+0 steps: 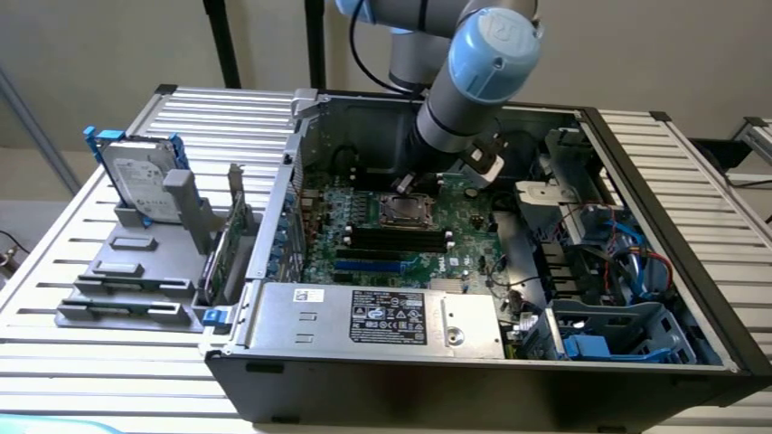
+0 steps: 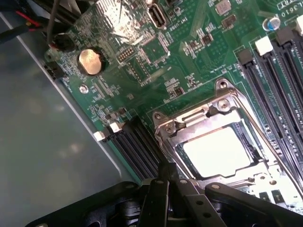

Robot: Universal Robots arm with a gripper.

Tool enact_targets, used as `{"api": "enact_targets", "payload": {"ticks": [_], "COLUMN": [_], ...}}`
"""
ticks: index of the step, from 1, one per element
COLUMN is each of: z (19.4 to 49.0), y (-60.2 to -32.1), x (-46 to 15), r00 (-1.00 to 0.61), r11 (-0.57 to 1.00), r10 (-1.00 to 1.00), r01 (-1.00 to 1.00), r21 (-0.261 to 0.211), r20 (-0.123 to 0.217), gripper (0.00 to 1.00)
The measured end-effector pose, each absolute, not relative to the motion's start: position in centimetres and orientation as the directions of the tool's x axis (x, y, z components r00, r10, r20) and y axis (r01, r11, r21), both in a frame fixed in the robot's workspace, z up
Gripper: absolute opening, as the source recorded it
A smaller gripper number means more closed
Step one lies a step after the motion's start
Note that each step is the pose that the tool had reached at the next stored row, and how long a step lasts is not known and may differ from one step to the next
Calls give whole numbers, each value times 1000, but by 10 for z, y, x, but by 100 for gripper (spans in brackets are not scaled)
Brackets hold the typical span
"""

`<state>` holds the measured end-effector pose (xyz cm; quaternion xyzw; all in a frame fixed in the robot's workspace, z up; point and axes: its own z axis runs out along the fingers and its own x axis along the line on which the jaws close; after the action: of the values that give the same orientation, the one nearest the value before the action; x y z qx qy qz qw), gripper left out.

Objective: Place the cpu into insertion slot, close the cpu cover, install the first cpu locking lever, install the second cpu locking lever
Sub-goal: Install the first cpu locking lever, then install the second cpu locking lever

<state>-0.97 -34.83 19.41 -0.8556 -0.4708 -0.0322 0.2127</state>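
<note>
The cpu [image 2: 217,151], a square chip with a bright silvery top, lies in the insertion slot [image 2: 246,139] on the green motherboard [image 2: 156,52]. The cpu cover [image 2: 189,120], a thin silvery frame, lies flat around it. A thin wire lever [image 2: 265,127] runs along one side of the socket. My gripper [image 2: 165,172] is shut, its black fingers [image 2: 158,198] pressed together with nothing between them, the tip at the socket's edge beside the cover. In the exterior view the arm [image 1: 483,81] reaches down into the open computer case, right above the socket [image 1: 404,210].
Black memory slots [image 2: 135,146] flank the socket on both sides. A coin battery [image 2: 90,61] sits on the board. The case holds a power supply [image 1: 380,316], drive cages and blue cables [image 1: 627,271]. A hard drive [image 1: 139,176] stands in a grey rack outside.
</note>
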Motion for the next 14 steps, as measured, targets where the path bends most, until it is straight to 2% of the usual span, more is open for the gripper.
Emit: {"api": "enact_targets", "payload": {"ticks": [14], "z": [195], "y": [-349], "x": [-13], "r00": [553], "r11": [-465], "r10": [793], "r01": [820], "r21": [-334], "r20": [256], "gripper": [11]}}
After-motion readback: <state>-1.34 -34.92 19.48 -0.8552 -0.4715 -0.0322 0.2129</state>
